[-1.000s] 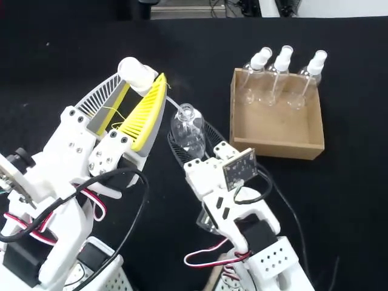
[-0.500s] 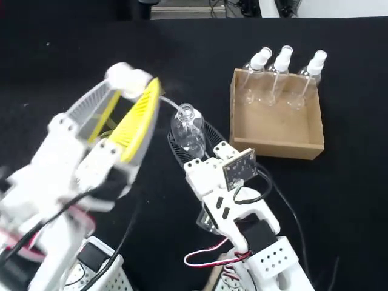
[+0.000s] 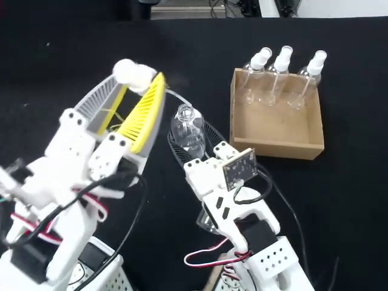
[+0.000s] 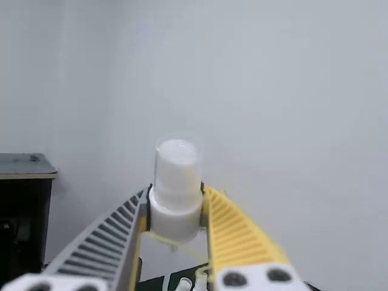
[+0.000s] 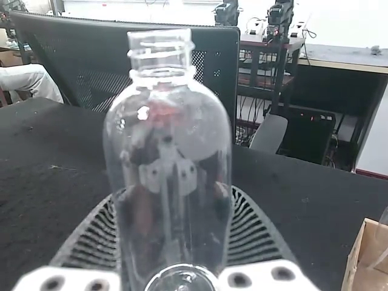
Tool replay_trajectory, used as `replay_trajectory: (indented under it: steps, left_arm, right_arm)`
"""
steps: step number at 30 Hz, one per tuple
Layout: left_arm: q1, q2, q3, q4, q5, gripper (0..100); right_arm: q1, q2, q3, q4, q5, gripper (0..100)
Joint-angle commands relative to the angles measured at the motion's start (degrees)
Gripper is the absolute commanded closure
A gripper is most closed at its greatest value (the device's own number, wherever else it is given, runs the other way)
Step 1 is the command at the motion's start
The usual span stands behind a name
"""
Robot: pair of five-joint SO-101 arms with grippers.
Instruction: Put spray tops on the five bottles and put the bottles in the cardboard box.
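Black cloth covers the table (image 3: 339,194) where we work. Our left gripper (image 3: 140,80) is closed on a white spray top (image 3: 134,73), pinched at its fingertips; our right gripper (image 3: 193,139) clasps an uncapped bottle (image 3: 187,124) upright between its fingers. If the top's thin tube (image 3: 174,97) misses the mouth just beyond, we may bend it or tip the bottle. Three capped bottles (image 3: 282,60) stand in the cardboard box (image 3: 276,144).
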Motion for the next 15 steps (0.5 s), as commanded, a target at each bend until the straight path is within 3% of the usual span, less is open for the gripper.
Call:
replay_trajectory:
  steps: [1,5,15]
  left_arm:
    - [1.1,1.6,-4.8,4.4,-0.3,97]
    - [0.9,1.8,-9.6,10.7,-0.3,97]
    - [0.7,4.8,-10.4,11.1,-0.4,97]
  right_arm:
    - [-0.7,-1.0,-0.1,-1.9,-0.4,98.7]
    - [-0.7,-1.1,-0.1,-1.9,-0.4,98.7]
    - [-0.8,-1.1,-0.2,-1.9,-0.4,98.7]
